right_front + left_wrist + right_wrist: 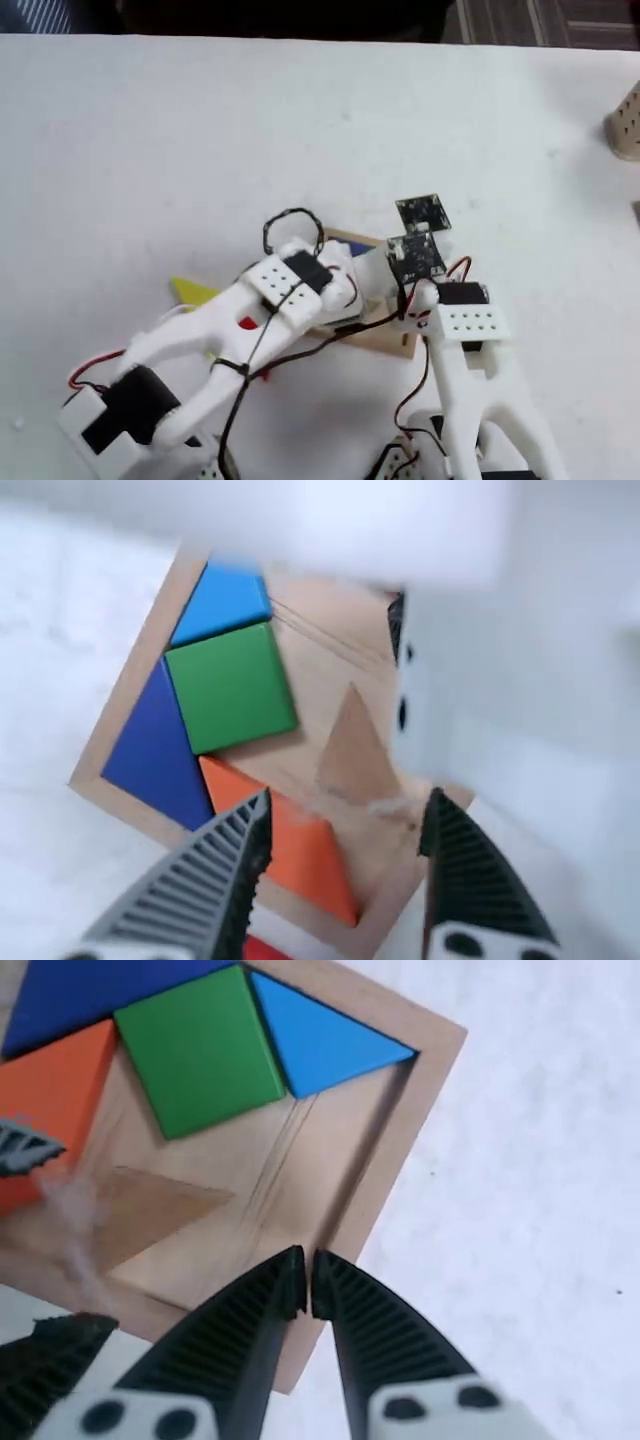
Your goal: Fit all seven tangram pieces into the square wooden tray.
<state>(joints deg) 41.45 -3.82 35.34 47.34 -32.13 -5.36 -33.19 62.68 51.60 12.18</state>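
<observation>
The square wooden tray (130, 695) (395, 1160) (392, 342) holds a dark blue triangle (155, 750), a green square (230, 685) (195, 1050), a light blue triangle (222, 602) (325, 1040), an orange parallelogram (305, 855) (50, 1090) and a plain wood-coloured triangle (352, 745) (140, 1210). My left gripper (350, 800) hangs open above the orange and wood-coloured pieces. My right gripper (305, 1270) is shut on nothing, over the tray's rim. A yellow piece (195, 292) and a red piece (247, 322) (265, 950) lie outside the tray by the left arm (290, 280).
The right arm (470, 325) crowds the tray beside the left one, and its white body (480, 680) stands close in the left wrist view. A perforated wooden object (625, 125) sits at the table's far right edge. White tabletop stretches away behind the tray.
</observation>
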